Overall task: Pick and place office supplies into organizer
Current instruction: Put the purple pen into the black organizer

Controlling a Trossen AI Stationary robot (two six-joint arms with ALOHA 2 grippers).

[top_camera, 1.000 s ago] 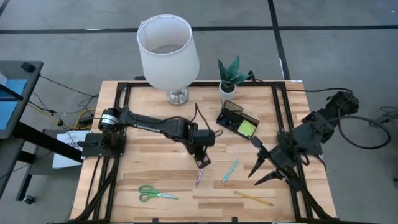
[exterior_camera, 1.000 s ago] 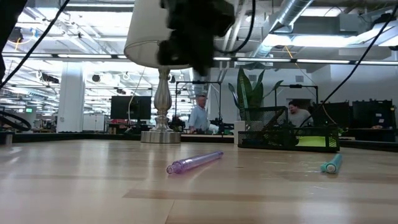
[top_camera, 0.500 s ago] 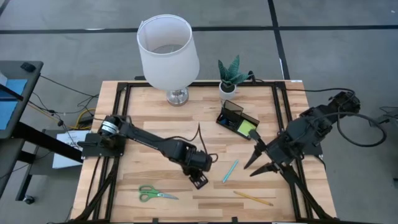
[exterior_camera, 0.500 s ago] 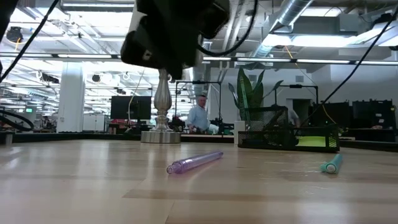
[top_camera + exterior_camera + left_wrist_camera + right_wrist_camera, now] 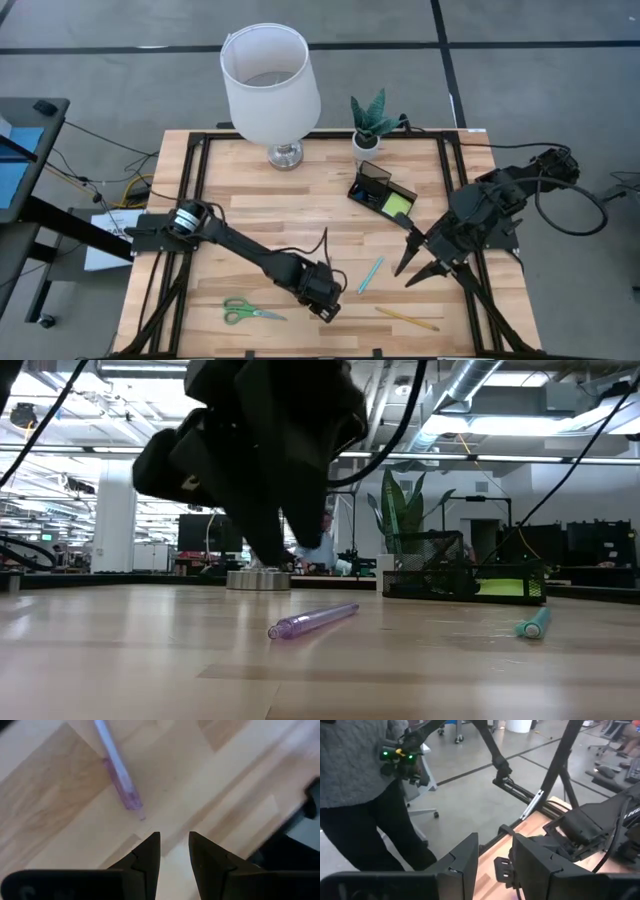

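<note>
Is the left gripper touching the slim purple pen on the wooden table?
Apart. The left wrist view shows bare table between the left gripper with open fingers and the purple pen.

Even, bright overhead light; high view sharp, soft short shadows on the bench (image 5: pixel 250 215). Low view backlit by ceiling strip lights (image 5: pixel 500 458), left arm (image 5: pixel 265 440) a dark, blurred silhouette. Left wrist view soft, purple pen (image 5: pixel 119 777) slightly out of focus.
</note>
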